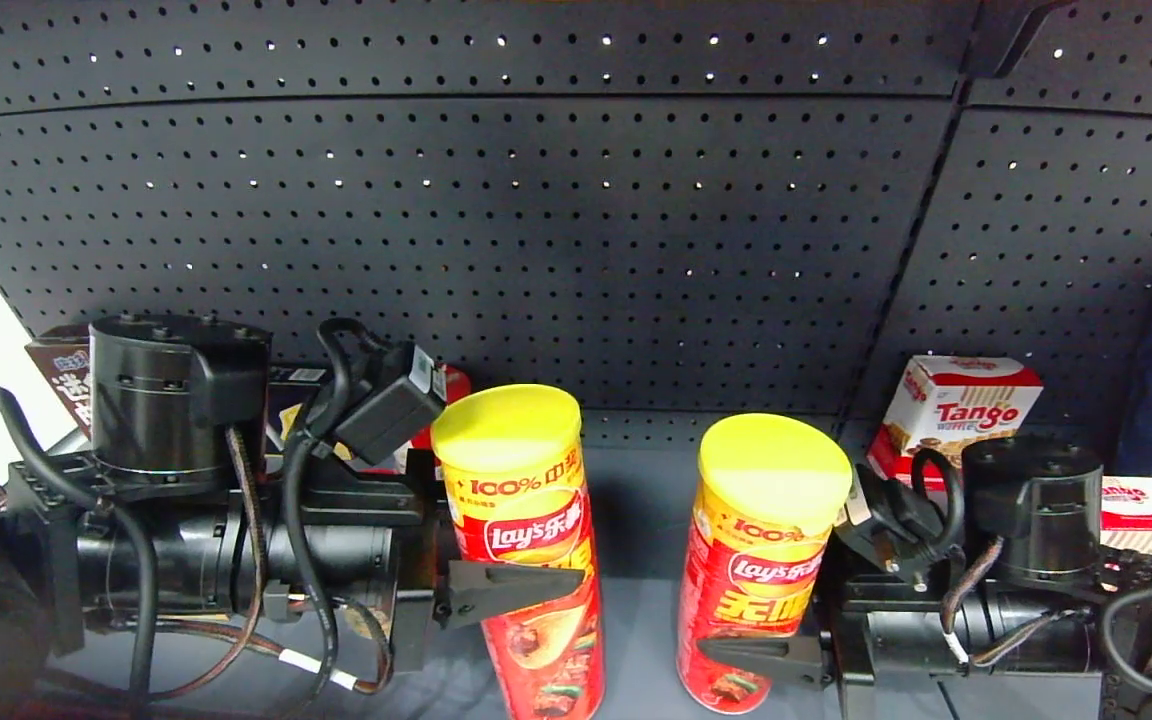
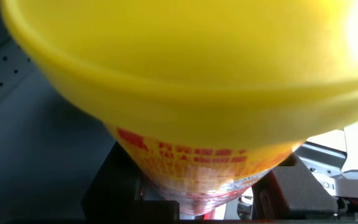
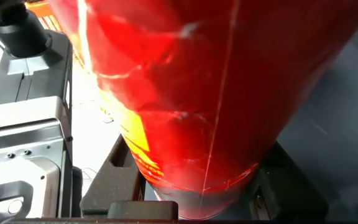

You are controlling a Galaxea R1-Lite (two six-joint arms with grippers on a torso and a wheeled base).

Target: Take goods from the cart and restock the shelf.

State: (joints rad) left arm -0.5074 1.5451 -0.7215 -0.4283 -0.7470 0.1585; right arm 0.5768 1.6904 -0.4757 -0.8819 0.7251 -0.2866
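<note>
While both arms sit low in front of the pegboard back panel (image 1: 536, 250), each one carries a crisp can.

- Left gripper (image 1: 536, 565): clamped on the left crisp can (image 1: 526, 520). One dark finger (image 1: 511, 590) crosses the near side of the tube below the label band. The other is behind the can. The left wrist view looks down over the yellow lid, with the finger bases either side of the tube.
- Right gripper (image 1: 751, 625): clamped on the right crisp can (image 1: 761, 560), low on the body, with one finger (image 1: 756, 655) on the near side.
- Both cans are upright, long axis vertical, lids up, well apart from each other, out in front of the pegboard over the grey shelf deck (image 1: 636, 520).
- The left can's base is cut off by the frame edge. I cannot tell whether the right can's base touches the deck.
- Wafer boxes (image 1: 956, 410) stand against the pegboard's right section, and brown boxes (image 1: 61, 375) stand at its left end.

Judgement: this is the placing step. Each can is inside its own jaws, so no reach is needed. What matters is the open deck between the cans and the pegboard, straight ahead of both. Pushing in keeps each axis vertical. Letting go before the base is seated risks a topple, as the tubes are tall and narrow.
</note>
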